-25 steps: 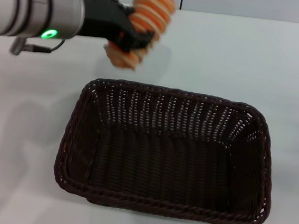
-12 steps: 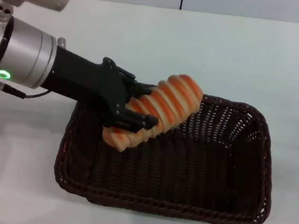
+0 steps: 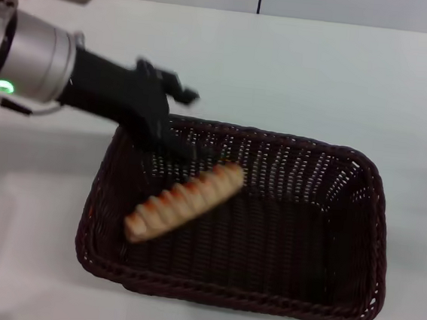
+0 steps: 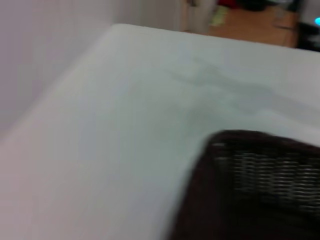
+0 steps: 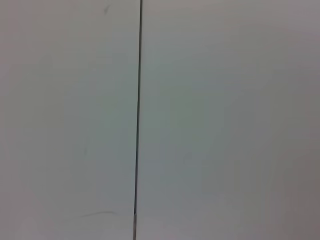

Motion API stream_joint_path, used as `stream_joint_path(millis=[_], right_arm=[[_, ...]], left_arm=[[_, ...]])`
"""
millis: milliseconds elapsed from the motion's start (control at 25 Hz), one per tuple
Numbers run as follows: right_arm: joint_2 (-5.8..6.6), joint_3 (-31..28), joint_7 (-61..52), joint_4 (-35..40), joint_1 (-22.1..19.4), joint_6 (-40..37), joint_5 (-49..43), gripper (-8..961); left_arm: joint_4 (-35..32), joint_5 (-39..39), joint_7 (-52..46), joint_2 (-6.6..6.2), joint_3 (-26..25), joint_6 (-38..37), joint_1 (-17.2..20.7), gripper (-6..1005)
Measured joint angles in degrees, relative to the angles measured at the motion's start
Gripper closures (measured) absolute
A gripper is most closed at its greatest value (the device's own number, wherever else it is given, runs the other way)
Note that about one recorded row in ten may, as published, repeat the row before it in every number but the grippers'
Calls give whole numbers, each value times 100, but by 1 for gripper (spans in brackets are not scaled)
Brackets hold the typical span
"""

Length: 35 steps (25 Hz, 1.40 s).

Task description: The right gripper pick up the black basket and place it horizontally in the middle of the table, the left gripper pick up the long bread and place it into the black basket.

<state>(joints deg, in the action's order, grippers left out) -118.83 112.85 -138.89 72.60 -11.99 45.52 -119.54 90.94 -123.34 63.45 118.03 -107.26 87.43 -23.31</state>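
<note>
Item: black basket (image 3: 267, 233). Sits on the white desk (image 3: 357, 83), long side running left to right, roughly central. Open top, woven walls sloping outward, braided rim. One corner of it also shows in the left wrist view (image 4: 260, 185), dark against the pale desk surface.

Item: long bread (image 3: 185, 199). Lies inside the basket, in its left half, slanted, with one end low toward the front-left corner and the other end up toward the middle of the back wall. Orange and cream stripes run across it. Nothing grips it; it is apart from the claw.

Item: left claw (image 3: 173, 120). Black, on the white-and-grey arm with the green light, reaching in from the left. It hangs over the basket's back-left rim, just above and behind the bread's upper end. Its fingers stand spread, one near the rim and one raised above it, with nothing between them.

Item: right claw. Not seen in any view; its wrist camera shows only a pale wall (image 5: 225, 120) with a thin dark vertical seam (image 5: 138, 110).
</note>
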Motion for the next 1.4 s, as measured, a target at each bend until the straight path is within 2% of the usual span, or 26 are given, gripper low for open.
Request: stream_joint_path(millis=[40, 120, 280, 360, 440, 560, 600, 640, 680, 720, 760, 800, 840, 920, 1040, 1160, 1280, 1400], right_arm=[[-1, 0, 0, 5, -2, 0, -1, 119], [0, 0, 0, 9, -4, 0, -3, 119], [2, -1, 0, 8, -6, -2, -5, 119], [7, 0, 0, 4, -13, -3, -6, 119], [5, 3, 0, -2, -37, -5, -7, 118], [-3, -9, -14, -41, -55, 4, -7, 118], [-7, -14, -35, -83, -48, 47, -6, 118], [-11, -20, -80, -130, -41, 113, 2, 118], [-17, -22, -186, -208, -27, 230, 12, 118], [-22, -21, -375, -341, -6, 433, 17, 118], [-26, -3, -610, -497, 16, 678, 17, 118], [-36, 67, -1142, -953, 92, 1448, 17, 118], [-36, 67, -1142, -953, 92, 1448, 17, 119], [-43, 148, -1649, -1504, 175, 2187, 26, 119], [-47, 203, -2508, -2422, 323, 3065, 37, 118], [-55, 202, -2991, -3221, 543, 3602, 163, 118], [-67, 266, -3028, -3769, 769, 3797, 558, 119], [-62, 299, -3029, -3879, 783, 3792, 573, 118]], left_arm=[[0, 0, 0, 0, 0, 0, 0, 172], [93, -300, 298, 22, 114, -982, 235, 159], [-104, -524, 777, 24, 890, -4062, 861, 140], [-535, -544, 1057, 26, 1627, -5944, 1130, 139], [-1259, -620, 1225, 28, 2440, -7739, 1218, 139], [-2796, -998, 775, 35, 3258, -10416, 888, 139], [-3748, -1257, 5, 31, 3451, -12057, 621, 138], [-3748, -1257, 5, 31, 3451, -12057, 621, 138], [-4263, -1449, -772, 26, 3485, -12977, 478, 138], [-4662, -1590, -1545, 16, 3492, -13557, 374, 138], [-4931, -1668, -2016, 13, 3488, -13824, 312, 138], [-5408, -1769, -2783, 7, 3464, -14190, 195, 138], [-5815, -1835, -3463, 8, 3441, -14425, 98, 138], [-6514, -1846, -4384, 12, 3361, -14714, -111, 137], [-7064, -1831, -5166, 14, 3245, -14860, -253, 137], [-7229, -1824, -5511, 12, 3190, -14921, -223, 136], [-7265, -1817, -5625, 22, 3108, -14969, -128, 136], [-7283, -1817, -5709, 24, 3081, -14967, -97, 135]])
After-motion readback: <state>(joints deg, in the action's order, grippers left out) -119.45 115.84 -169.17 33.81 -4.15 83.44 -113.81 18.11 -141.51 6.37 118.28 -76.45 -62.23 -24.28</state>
